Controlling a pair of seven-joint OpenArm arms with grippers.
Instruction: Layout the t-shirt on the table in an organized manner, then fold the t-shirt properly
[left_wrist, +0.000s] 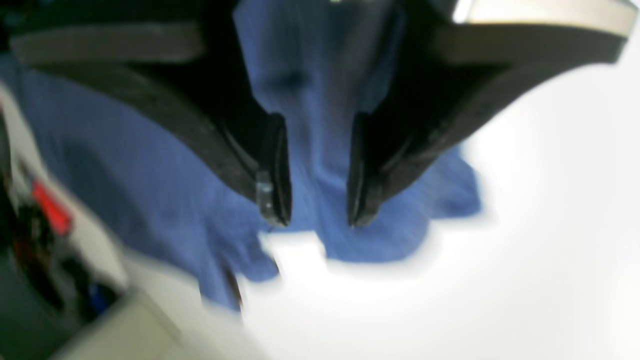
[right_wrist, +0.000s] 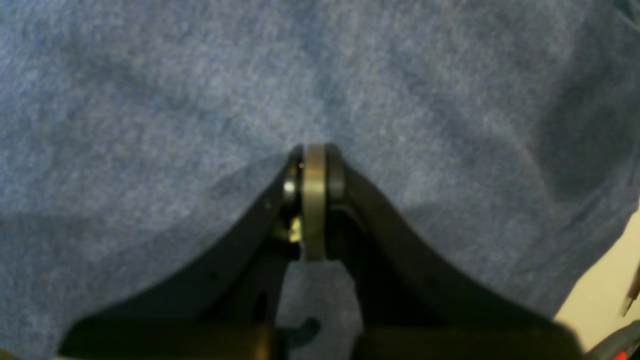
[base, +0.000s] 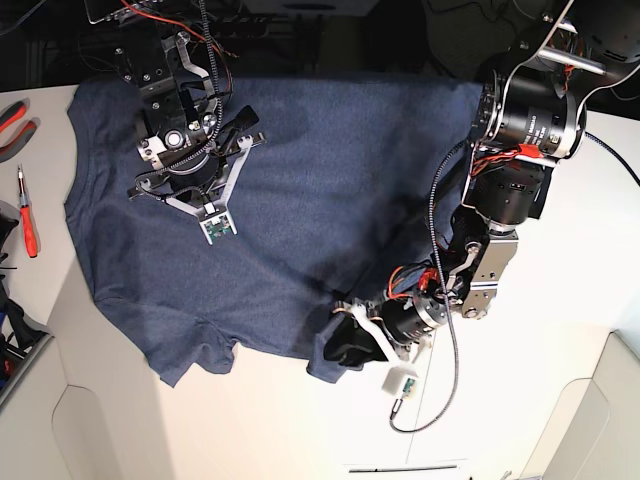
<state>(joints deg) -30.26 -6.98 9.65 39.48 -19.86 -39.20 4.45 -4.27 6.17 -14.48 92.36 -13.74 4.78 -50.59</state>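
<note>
Navy cotton t-shirt (base: 270, 220) mid-layout on the table (base: 520, 400): right gripper (right_wrist: 314, 165) closed, hovering above the cloth; left gripper (left_wrist: 312, 220) parted over the blurred lower-centre hem, apparently releasing; next, smoothing.

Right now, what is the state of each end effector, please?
Left end effector: open over the t-shirt, holding nothing.
Right end effector: closed, held above the t-shirt; a grip cannot be told.

T-shirt spread on the bench

The t-shirt (base: 290, 200) lies on the bench (base: 540, 400), reaching its far edge; a screwdriver (base: 27, 215) lies beside the shirt near the bench's left edge.
</note>
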